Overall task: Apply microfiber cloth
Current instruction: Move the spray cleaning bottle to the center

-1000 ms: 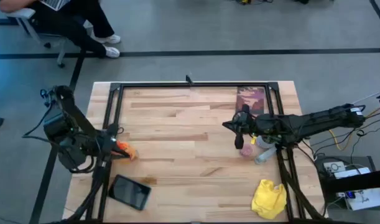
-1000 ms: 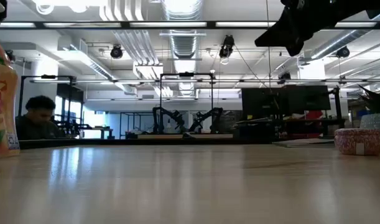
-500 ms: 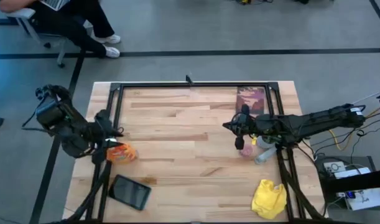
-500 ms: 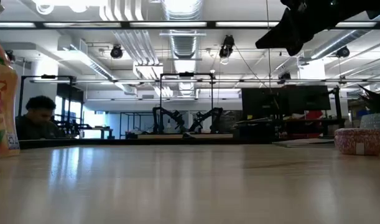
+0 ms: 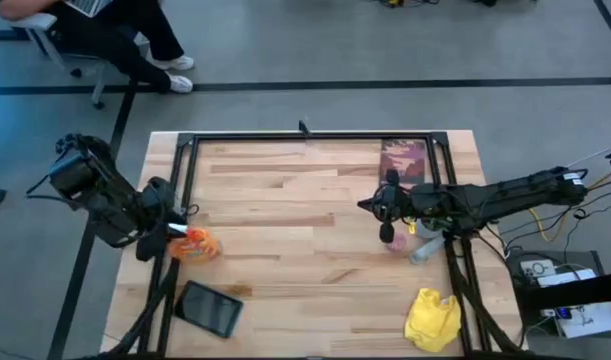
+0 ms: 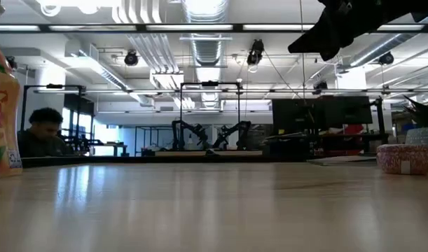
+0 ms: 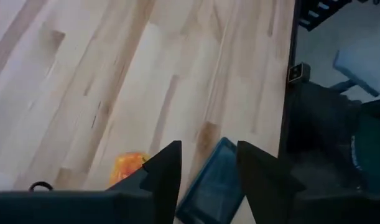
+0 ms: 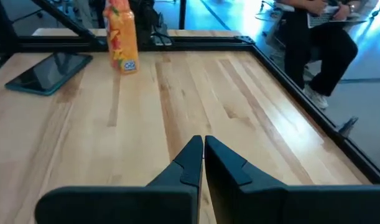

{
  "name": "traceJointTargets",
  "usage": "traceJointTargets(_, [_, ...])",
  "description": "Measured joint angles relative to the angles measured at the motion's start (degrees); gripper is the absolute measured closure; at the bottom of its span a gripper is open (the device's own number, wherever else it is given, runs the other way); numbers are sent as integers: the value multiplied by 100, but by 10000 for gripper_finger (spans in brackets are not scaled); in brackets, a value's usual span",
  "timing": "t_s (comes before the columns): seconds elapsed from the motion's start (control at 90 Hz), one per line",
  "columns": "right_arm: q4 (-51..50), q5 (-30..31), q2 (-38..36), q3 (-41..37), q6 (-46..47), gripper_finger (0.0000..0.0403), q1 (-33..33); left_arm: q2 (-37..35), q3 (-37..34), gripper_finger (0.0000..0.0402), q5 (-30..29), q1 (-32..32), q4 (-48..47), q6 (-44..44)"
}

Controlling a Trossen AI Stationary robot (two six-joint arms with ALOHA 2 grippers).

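The left gripper (image 5: 168, 228) has drawn back from the orange spray bottle (image 5: 196, 243), jaws released and empty, so the cloth step can start. The tablet (image 5: 209, 308) lies just beside the bottle. The right gripper (image 5: 386, 222), jaws clenched on nothing, hovers farther off, above a small tin (image 5: 397, 241). Farthest from the bottle, the yellow cloth (image 5: 431, 319) lies untouched at the table's corner.

Spray bottle (image 5: 192, 243) near the table's (image 5: 305, 250) left edge, tablet (image 5: 209, 308) just in front of it; microfiber cloth (image 5: 432, 318) at the front right corner; tin (image 5: 397, 241) right of centre.
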Motion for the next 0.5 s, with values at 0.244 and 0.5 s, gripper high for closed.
traceJointTargets(0.244, [-90,55,2,-2,206,267,-1,-72,-363,261,-29,6,-2,154])
traceJointTargets(0.5, [-84,68,2,-2,285,148,-1,-119,-966,255,-54,44,6,275])
